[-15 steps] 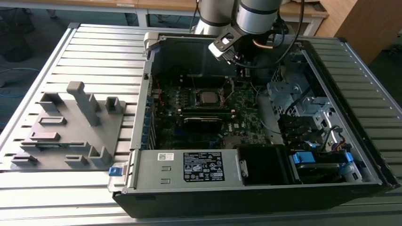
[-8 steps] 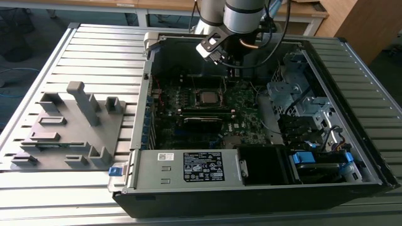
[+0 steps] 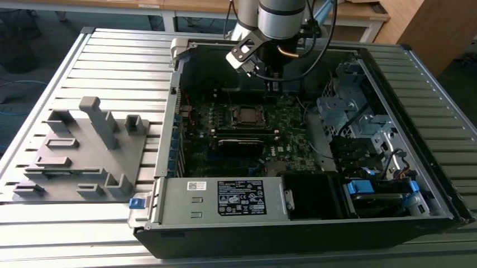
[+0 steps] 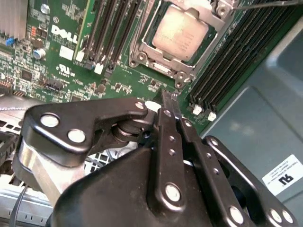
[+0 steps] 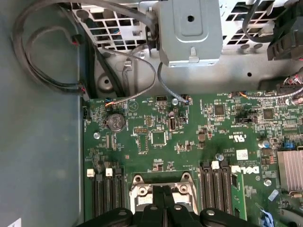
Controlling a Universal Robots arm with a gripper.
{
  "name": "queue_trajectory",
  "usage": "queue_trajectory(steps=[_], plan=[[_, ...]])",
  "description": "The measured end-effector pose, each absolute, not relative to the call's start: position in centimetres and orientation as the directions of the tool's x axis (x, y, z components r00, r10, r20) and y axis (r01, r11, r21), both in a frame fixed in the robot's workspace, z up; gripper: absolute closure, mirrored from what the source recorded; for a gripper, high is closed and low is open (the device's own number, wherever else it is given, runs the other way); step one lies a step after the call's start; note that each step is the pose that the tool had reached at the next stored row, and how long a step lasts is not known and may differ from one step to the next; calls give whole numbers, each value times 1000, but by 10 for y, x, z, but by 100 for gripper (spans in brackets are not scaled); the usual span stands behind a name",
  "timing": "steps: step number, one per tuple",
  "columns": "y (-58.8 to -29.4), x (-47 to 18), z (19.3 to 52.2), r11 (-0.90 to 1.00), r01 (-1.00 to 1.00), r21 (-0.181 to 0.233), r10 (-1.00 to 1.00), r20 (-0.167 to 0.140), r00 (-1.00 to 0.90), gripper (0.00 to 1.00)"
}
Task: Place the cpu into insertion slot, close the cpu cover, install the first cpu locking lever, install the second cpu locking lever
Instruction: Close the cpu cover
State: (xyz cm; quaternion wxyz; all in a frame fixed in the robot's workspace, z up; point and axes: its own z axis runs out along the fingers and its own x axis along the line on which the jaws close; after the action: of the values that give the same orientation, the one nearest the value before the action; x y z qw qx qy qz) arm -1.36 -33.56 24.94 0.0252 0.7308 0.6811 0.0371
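Observation:
In the second wrist view the cpu (image 4: 182, 30) lies flat in the insertion slot (image 4: 142, 49), its dull silver top showing. A silvery frame, the cpu cover (image 4: 218, 21), runs around it; I cannot tell whether it is pressed down. A thin metal lever (image 4: 270, 4) crosses one corner. My gripper (image 4: 169, 94) hangs above the green board a short way from the slot, fingers shut together with nothing between them. In the exterior view the gripper (image 3: 270, 75) is inside the open case, beyond the slot (image 3: 246, 115). The first wrist view has the slot rim (image 5: 137, 182) by the gripper (image 5: 164, 191).
Black memory slots (image 4: 109, 33) flank the socket on both sides. A drive cage (image 3: 350, 106) and cables fill the exterior view's right of the case, the power supply (image 3: 223, 198) its near end. A grey fixture block (image 3: 82, 151) sits on the slatted table at the left.

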Motion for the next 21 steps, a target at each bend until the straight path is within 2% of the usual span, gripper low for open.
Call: queue_trajectory(steps=[4, 13, 21], plan=[[-336, -14, 249, -71, 994, 81, 997, 20, 70, 90], [-336, -14, 245, -71, 997, -10, 997, 12, 71, 90], [-336, -14, 245, -63, 998, -13, 998, 12, 63, 90]])
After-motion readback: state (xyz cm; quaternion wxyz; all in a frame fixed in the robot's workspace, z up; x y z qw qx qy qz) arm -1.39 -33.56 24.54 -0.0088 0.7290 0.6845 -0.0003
